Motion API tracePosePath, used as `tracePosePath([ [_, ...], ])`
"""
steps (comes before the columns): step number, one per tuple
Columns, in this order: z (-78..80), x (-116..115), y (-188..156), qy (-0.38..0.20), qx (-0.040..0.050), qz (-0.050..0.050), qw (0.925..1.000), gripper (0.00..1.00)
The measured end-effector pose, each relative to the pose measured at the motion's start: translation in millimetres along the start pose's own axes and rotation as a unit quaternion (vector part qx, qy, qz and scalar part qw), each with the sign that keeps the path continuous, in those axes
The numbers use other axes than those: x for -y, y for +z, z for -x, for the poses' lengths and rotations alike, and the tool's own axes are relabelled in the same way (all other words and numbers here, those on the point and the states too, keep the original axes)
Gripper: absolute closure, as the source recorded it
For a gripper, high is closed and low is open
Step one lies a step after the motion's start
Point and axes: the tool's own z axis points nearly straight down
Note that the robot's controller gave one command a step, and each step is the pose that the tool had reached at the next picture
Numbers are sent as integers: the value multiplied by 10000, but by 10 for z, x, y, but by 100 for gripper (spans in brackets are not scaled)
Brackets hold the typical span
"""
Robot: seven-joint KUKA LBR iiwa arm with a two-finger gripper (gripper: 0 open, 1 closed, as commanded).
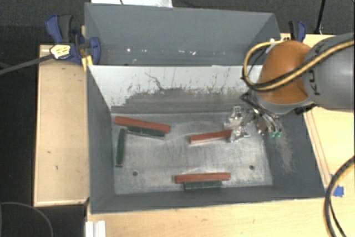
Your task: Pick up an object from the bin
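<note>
Grey bin [166, 91] holds few red and dark green sticks, scattered on scratched floor. Gripper [239, 129] low at right of floor, at right end of middle red stick [208, 137]; stick appears to lie on floor. Gripper apart, together or clamped: cannot tell. Judged stage: approach made; lift out of bin not yet done. Front red stick [202, 177] lies well apart.

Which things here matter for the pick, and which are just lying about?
In play: gripper; thin red bar mid-bin, its right end at the gripper.
Lying about: upper-left red bar; dark green bar beside it; left dark green bar; front red bar; front dark green bar.
</note>
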Motion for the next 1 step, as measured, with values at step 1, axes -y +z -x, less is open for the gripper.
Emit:
tracePosePath([
  [1,0,1,0,-5,0,-1,10000,100],
])
